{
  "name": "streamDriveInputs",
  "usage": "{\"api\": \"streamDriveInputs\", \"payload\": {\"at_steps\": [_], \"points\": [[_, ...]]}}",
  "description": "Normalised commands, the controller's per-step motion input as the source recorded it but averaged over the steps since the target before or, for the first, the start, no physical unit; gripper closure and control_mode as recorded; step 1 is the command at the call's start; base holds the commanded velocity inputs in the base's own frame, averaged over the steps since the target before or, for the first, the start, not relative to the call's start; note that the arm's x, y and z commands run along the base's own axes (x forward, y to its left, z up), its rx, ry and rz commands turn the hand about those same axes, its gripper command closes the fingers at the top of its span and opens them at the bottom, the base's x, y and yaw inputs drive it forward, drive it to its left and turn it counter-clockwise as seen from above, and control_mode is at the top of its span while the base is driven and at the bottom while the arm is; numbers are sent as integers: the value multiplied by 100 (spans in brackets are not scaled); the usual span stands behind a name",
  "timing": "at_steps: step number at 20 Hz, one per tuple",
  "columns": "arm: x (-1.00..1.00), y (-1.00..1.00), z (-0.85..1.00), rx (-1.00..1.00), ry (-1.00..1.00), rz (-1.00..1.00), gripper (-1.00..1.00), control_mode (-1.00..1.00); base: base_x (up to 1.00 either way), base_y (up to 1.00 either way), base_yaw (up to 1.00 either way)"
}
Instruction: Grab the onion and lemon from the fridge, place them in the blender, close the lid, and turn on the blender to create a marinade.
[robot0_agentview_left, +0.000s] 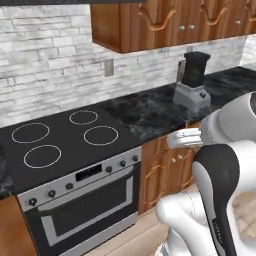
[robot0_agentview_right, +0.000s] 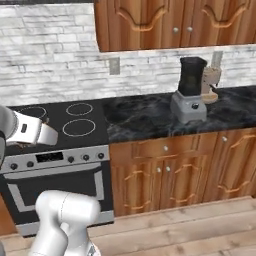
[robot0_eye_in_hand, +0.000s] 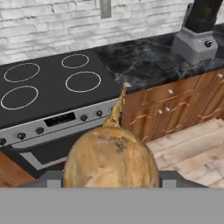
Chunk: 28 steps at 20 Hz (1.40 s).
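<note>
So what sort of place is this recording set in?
A rendered home kitchen, by the look of it: a black four-ring stove with an oven beneath, a dark marble counter over wooden cabinets, and a blender against a white brick wall.

Finding no legible text, labels, brands or numbers anywhere. Noting the stove's display panel (robot0_eye_in_hand: 60, 119) showing dark and blank; blender knob (robot0_agentview_right: 196, 105) markings too small for reading.

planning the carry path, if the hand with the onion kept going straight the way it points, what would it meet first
Probably the stove front edge or cooktop; the hand holding the onion looks toward it, but depth is unclear.
</note>
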Motion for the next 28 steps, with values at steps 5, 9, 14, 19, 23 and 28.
{"api": "streamDriveInputs", "payload": {"at_steps": [5,9,14,19,23,28], "points": [[0,0,0,0,0,0,100,100,95,-70,33],[0,0,0,0,0,0,100,100,78,-81,36],[0,0,0,0,0,0,100,100,70,-72,37],[0,0,0,0,0,0,100,100,66,-42,30],[0,0,0,0,0,0,100,100,45,-36,26],[0,0,0,0,0,0,100,100,17,-37,16]]}}
